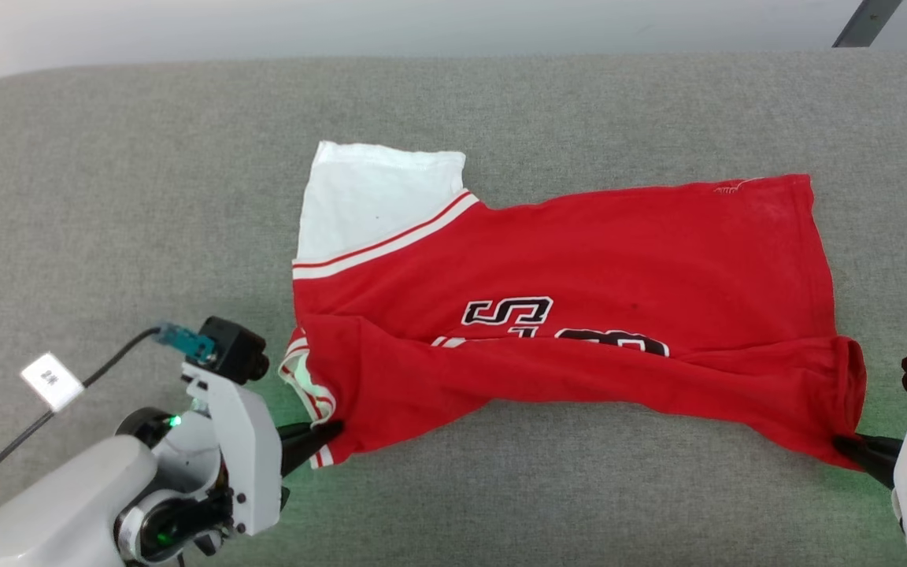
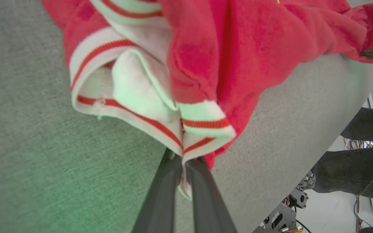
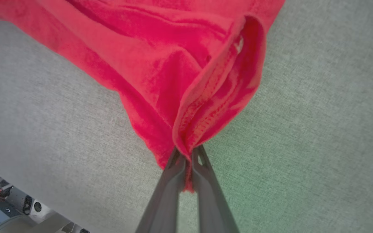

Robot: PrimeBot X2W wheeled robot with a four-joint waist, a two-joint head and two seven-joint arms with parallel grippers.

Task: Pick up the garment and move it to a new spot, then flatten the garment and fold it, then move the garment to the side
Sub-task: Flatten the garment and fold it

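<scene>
The shirt [image 1: 579,260] is seen stretched lengthwise across the middle of the table [image 1: 107,197], collar end toward the table's left, hem [image 1: 820,252] toward its right; the far sleeve [image 1: 375,197] is laid out flat and white toward the table's far side; the near long edge is doubled over, and the lower part of the lettering [image 1: 509,309] is covered by it. The left gripper [image 1: 326,435] is clamped tight on the striped trim of the near sleeve, by the table's near edge; no gap is left between the fingers beyond the cloth. The right gripper [image 1: 845,446] is likewise pinched closed on the near hem corner, toward the table's right. So the pick-up and the laying-out look done, and flattening looks largely achieved; the fold seems barely begun, with both near corners held, about to be let go; further folds and the final shift aside are judged to be outstanding.
</scene>
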